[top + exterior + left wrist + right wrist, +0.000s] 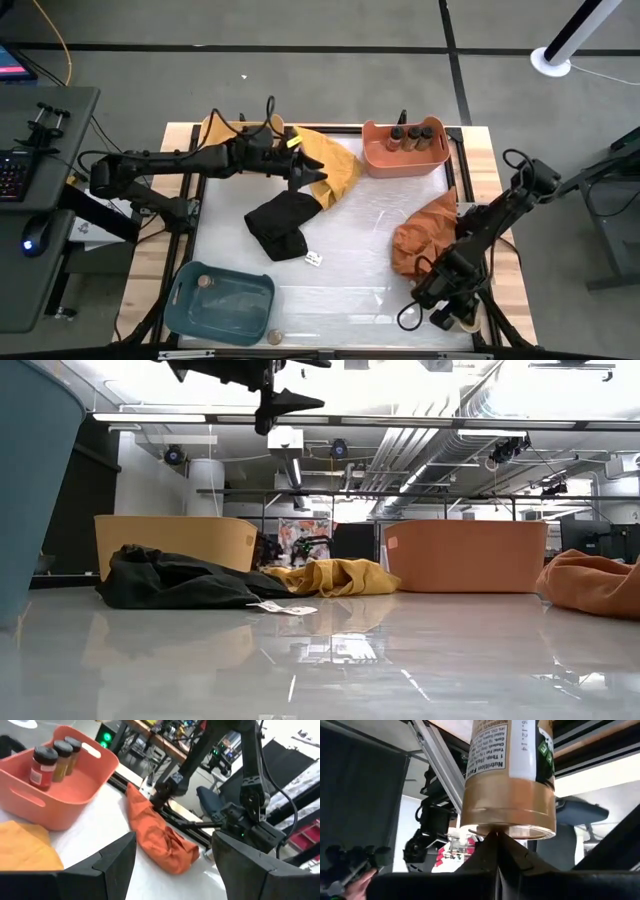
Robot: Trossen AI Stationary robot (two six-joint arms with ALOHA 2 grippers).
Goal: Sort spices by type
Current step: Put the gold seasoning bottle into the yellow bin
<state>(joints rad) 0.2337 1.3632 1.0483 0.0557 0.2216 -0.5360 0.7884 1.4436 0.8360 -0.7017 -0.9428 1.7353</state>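
Three spice jars (410, 135) (55, 757) stand upright in the orange bin (380, 162). Another jar (205, 283) sits in the blue bin (225, 312), and one (275, 338) stands at the table's near edge. My left gripper (318, 172) (175, 870) is open and holds nothing. It hovers high (290, 402) over the yellow cloth (342, 165) and black cloth (283, 225). My right gripper (445, 303) (497, 845) is shut at the near right corner. A tan-lidded, labelled jar (507, 780) fills its wrist view just beyond the fingertips. My right gripper's shut fingertips (490, 851) stand right at the rim of the jar's tan lid (507, 820), pointing at the lid end along the jar's length. Whether they touch it, I cannot tell.
An orange cloth (425, 235) (595, 585) lies bunched by the right arm. A yellow bin (175, 540) stands at the far left, partly under the left arm. A small white tag (313, 259) lies near the black cloth. The table's middle shows bare white surface.
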